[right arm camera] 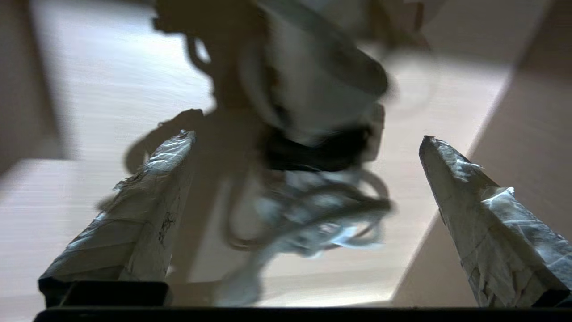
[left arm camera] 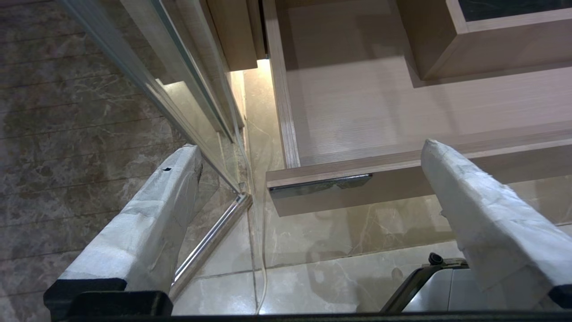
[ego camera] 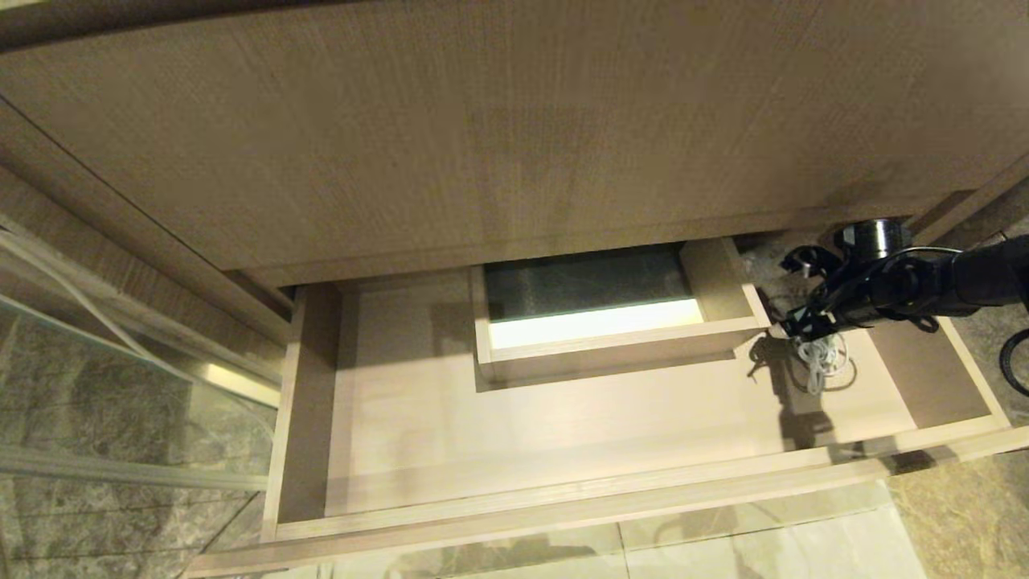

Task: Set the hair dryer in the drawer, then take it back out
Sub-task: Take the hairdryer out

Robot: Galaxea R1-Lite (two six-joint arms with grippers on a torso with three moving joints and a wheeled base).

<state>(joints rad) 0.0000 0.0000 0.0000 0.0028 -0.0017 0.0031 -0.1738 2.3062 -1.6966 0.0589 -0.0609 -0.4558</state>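
Hair dryer lying in the open drawer, right gripper spread above it.

The hair dryer (right arm camera: 313,89) rests on the floor of the drawer (ego camera: 563,434) at about 3 o'clock in the head view, just beside the boxed cutout (ego camera: 611,322), its bundled cord (ego camera: 821,358) trailing toward 6 o'clock. The right gripper (right arm camera: 308,179) hangs over it with fingers wide apart, grasping nothing; the left gripper (left arm camera: 313,179) sits released outside the drawer's front corner at about 9 o'clock. The dryer looks light and rigid, with a smooth shell likely to slip; the loose cord is soft and would slide free. The barrel or handle seems the better hold.
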